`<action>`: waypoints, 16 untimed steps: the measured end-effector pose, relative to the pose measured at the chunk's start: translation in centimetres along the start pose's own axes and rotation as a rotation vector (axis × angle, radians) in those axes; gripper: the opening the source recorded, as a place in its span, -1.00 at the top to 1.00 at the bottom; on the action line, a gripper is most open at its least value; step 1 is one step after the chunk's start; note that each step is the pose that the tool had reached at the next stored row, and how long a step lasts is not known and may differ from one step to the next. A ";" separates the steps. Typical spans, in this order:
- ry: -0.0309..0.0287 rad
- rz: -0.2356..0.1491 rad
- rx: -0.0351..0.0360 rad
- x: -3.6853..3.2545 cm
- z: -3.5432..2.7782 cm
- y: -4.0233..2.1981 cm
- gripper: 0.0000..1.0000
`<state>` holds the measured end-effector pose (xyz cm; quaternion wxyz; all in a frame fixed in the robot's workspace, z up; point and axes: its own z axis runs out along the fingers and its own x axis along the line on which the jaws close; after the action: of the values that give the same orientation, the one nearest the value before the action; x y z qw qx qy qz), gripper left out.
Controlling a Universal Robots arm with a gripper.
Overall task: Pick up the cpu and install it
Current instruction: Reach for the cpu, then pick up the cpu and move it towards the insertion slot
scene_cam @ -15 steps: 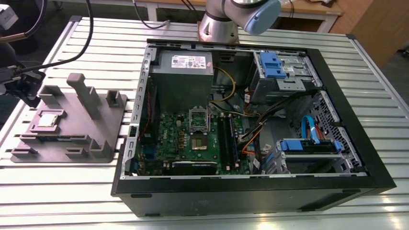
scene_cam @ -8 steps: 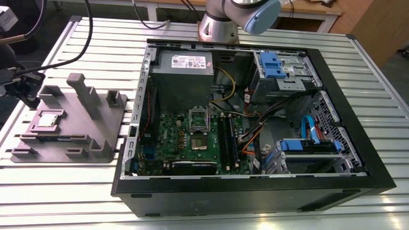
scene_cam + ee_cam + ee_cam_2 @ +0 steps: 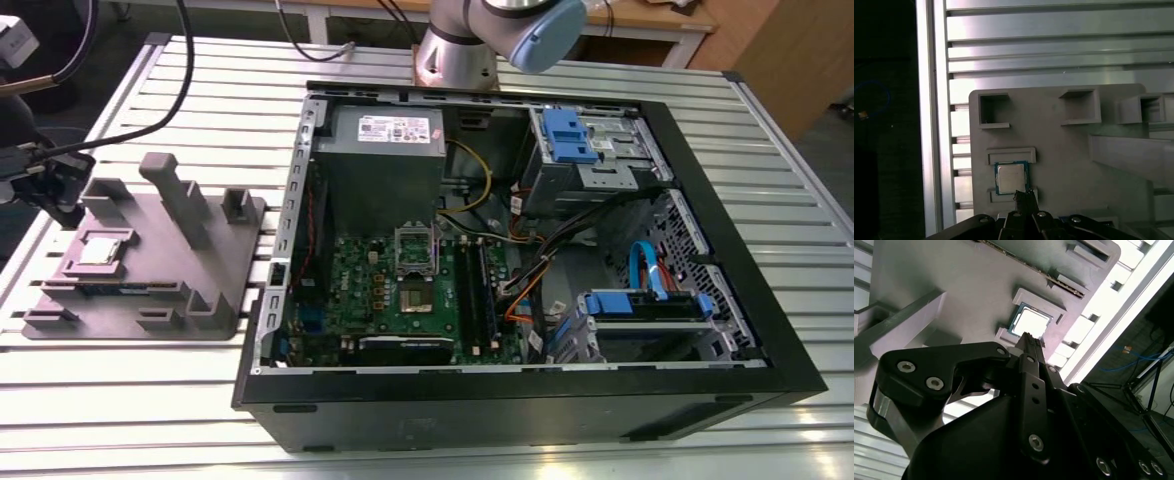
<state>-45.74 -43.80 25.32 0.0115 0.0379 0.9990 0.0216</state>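
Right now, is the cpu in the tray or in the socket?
In the tray: the cpu lies flat in its recess in both wrist views, with the gripper close by.

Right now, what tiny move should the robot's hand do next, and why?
Probably ease the hand down a little closer to the cpu. In the first wrist view the cpu lies flat in its pocket on the grey tray, the hand's tip is aimed at one edge of it, and the cpu is not picked up yet.
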 end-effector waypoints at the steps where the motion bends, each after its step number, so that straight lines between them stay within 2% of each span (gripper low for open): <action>1: 0.0002 0.000 0.0001 0.00 0.07 0.00 0.80; 5: 0.0002 0.000 0.0001 0.01 0.30 -0.02 0.80; 16: 0.0002 0.000 0.0001 0.01 0.32 -0.02 0.77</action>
<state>-45.74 -43.80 25.00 0.0114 0.0379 0.9990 0.0215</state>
